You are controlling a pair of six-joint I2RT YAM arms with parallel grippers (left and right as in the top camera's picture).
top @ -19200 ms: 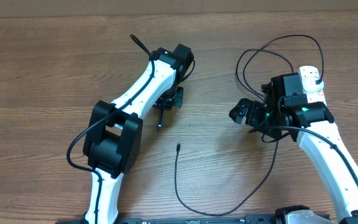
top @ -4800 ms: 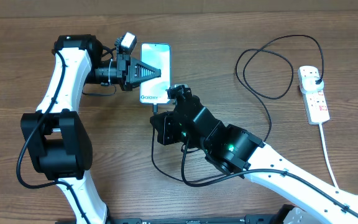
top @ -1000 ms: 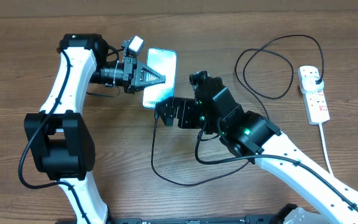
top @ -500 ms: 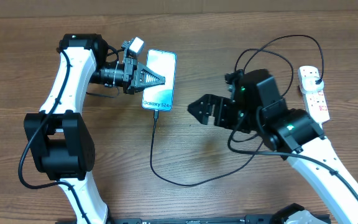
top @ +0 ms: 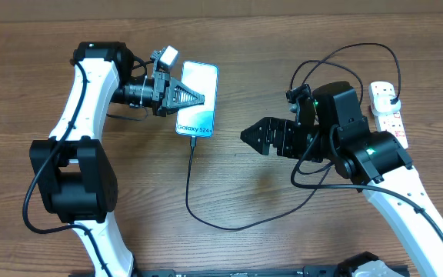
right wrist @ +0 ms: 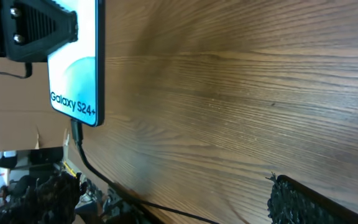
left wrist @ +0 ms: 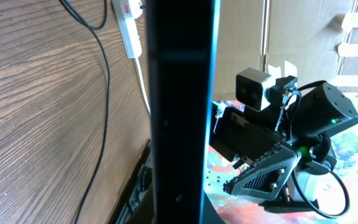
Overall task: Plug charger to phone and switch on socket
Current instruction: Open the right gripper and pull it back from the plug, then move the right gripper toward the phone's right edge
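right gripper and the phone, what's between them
Only bare table between the right gripper and the phone, clearest in the overhead view.

Bare tabletop (top: 229, 108) between phone (top: 198, 96), right pincer (top: 246, 136)

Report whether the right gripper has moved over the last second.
Yes. The open right gripper has pulled back rightward, away from the slim blue-screened phone, toward the white rectangular power strip.
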